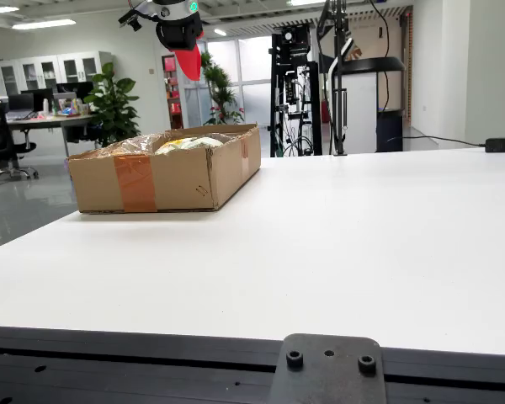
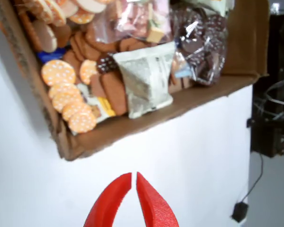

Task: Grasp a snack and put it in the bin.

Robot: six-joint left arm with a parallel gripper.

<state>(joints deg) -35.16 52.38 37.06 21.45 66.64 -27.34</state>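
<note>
Overhead, the gripper [image 2: 134, 182] has its two red fingers [image 2: 154, 208] pressed tip to tip, holding nothing. Beyond those tips sits the cardboard box [image 2: 146, 120] of snacks; a pale foil snack pouch [image 2: 146, 78] lies nearest, straight ahead, with orange biscuits [image 2: 68, 101] off to the left.

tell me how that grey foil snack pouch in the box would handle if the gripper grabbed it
The grey pouch looks puffed and creased, so it would probably crumple rather than stay stiff. It seems light for its size. Its glossy film may slip between the red gripper fingers, whose tips sit together above bare table.
</note>
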